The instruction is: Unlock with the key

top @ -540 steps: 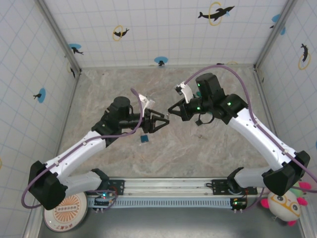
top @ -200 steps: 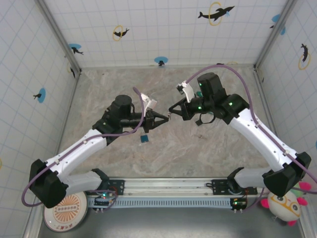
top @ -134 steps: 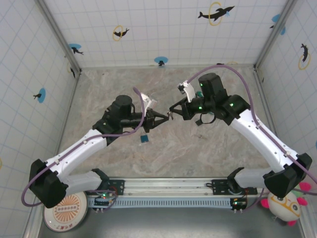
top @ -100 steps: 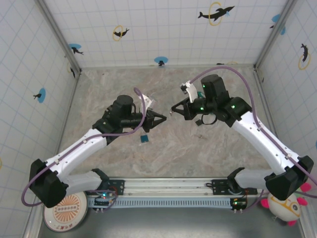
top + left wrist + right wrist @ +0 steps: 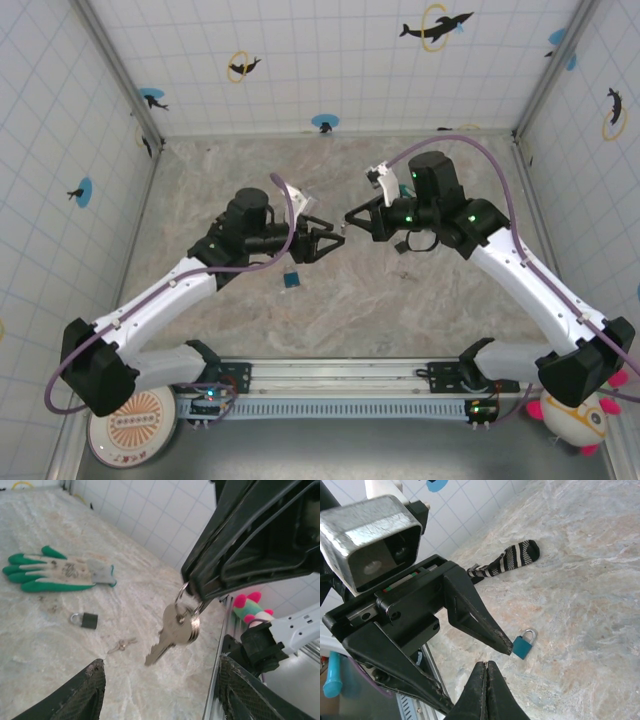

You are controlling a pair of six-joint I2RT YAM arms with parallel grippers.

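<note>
Left wrist view: right gripper point(image 5: 199, 591) enters from 1 o'clock, jaws pressed together on the ring point(image 5: 184, 592). The key point(image 5: 172, 632) hangs free below it, blade slanting toward 7 o'clock, clear of the table point(image 5: 45, 655). A second key appears to sit behind it on the same ring. Holding by the ring leaves bow and blade exposed, which I judge deliberate, so that another grip can take them.

Left gripper point(image 5: 161, 672) faces the key with fingers point(image 5: 90, 692) well apart, one at 7 o'clock and one at 5 o'clock of it. Nothing lies between them and they do not touch the key. I judge this a hand-over posture, since a key dangling from a ring cannot be steered into a keyhole.

Right wrist view agrees: its own jaws are shut to a line, and the left jaws are spread wide in front.

Outward:
- Blue lock point(image 5: 524, 644) lies on the table, at 7 o'clock of the left gripper in the top view. Its shackle looks closed.
- Black lock point(image 5: 87, 620) and a loose key pair point(image 5: 122, 644) lie at 9 o'clock of the hanging key.
- Glove point(image 5: 55, 572) lies beyond, at 10 o'clock.
- Sock point(image 5: 507, 560) lies at 12 o'clock of the blue lock.

Which lock the key fits cannot be told. Unlocking has not yet begun.
</note>
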